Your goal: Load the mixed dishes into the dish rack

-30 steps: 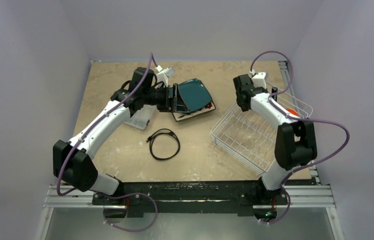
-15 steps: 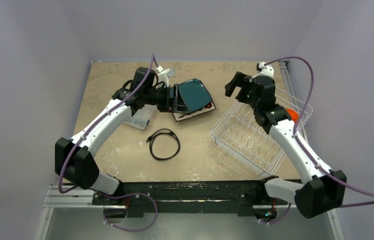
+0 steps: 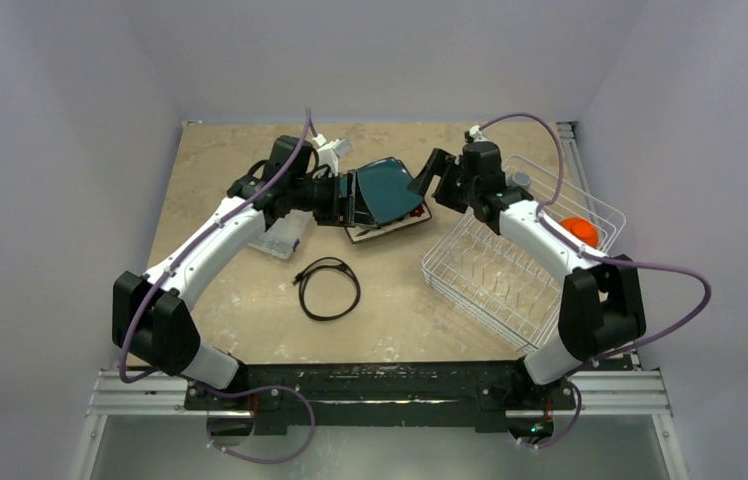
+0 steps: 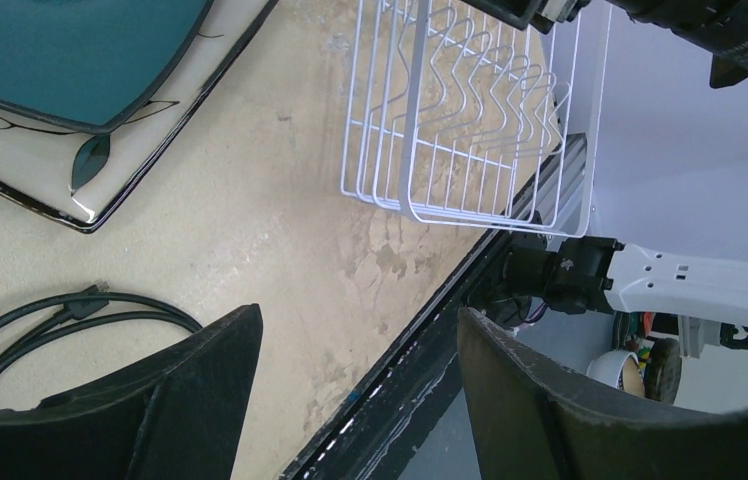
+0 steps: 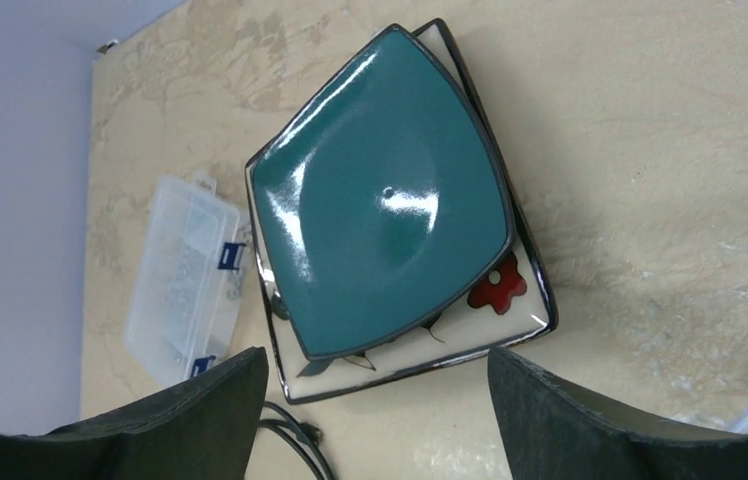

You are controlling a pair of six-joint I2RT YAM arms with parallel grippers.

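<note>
- Dish rack (image 3: 495,270), right of centre: the right arm has swung off it within the last second. Orange bowl (image 3: 579,228) shows at its far right corner.
- Dark teal squarish plate (image 5: 380,215) lies on the dark-rimmed square patterned plate (image 5: 495,295), mid-table, left of the rack.
- Right gripper (image 5: 380,400) now hangs over that stack, fingers spread, empty. Plate pick looks next.
- Left gripper (image 4: 355,400) unmoved at the stack's left edge, fingers spread, empty.
</note>
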